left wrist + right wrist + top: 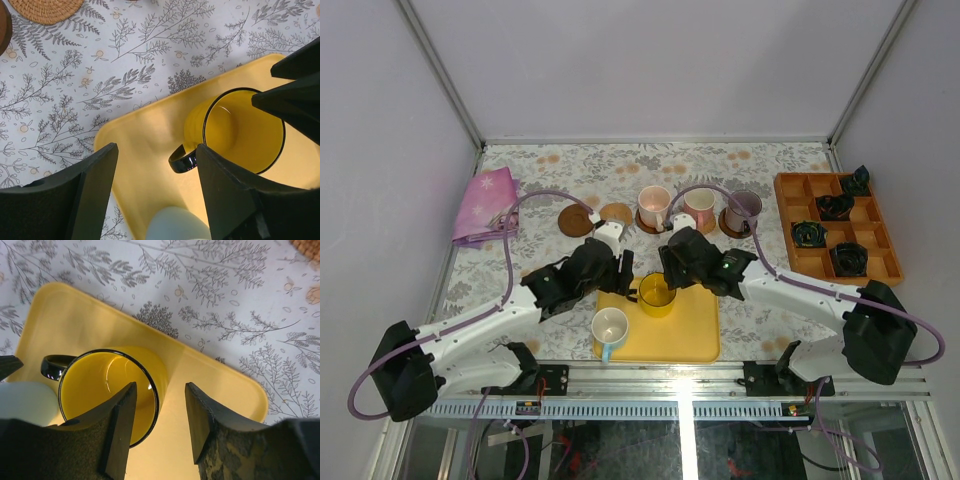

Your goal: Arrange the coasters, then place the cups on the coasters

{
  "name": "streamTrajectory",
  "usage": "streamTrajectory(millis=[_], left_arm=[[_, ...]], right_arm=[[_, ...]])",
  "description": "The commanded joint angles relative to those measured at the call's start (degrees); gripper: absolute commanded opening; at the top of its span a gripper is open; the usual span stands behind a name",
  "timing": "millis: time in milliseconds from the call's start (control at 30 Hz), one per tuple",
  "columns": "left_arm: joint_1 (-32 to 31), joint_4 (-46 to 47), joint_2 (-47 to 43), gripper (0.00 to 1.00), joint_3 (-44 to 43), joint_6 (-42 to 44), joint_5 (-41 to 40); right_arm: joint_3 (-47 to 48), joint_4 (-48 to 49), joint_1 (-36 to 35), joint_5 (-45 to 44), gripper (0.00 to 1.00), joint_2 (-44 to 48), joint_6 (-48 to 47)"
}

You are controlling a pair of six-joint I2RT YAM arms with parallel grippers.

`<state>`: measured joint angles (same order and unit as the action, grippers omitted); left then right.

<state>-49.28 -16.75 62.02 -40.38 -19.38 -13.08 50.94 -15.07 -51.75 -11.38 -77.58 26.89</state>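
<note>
Yellow translucent mug (655,293) on the yellow tray (692,328), a gripper at each side.
Top view: the mug sits between the left gripper (628,277) and right gripper (667,272). Left wrist view: fingers (95,185) spread, gripping nothing; the mug's black handle (181,160) lies between them, close to one finger. Right wrist view: fingers (200,422) apart, straddling the mug wall, one inside the rim, one outside.

White cup (610,327) stands just near-left of yellow cup (655,294); tray (690,335) bare rightward.
</note>
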Motion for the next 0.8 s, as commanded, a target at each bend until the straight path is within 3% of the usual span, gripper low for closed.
streamTrajectory(millis=[0, 333, 767], left_arm=[[-0.81, -1.18, -0.22, 0.63, -1.62, 0.65, 0.59], [-1.53, -1.27, 0.98, 0.63, -2.32, 2.51, 5.09], [-2.94, -0.37, 5.18, 0.63, -2.86, 4.81, 10.68]], right_arm=[[3.11, -1.93, -1.31, 1.60, 0.49, -1.40, -0.84], [3.73, -6.72, -1.82, -2.00, 0.27, -1.83, -0.26], [8.68, -9.54, -1.78, -13.18, 0.26, -6.50, -3.93]])
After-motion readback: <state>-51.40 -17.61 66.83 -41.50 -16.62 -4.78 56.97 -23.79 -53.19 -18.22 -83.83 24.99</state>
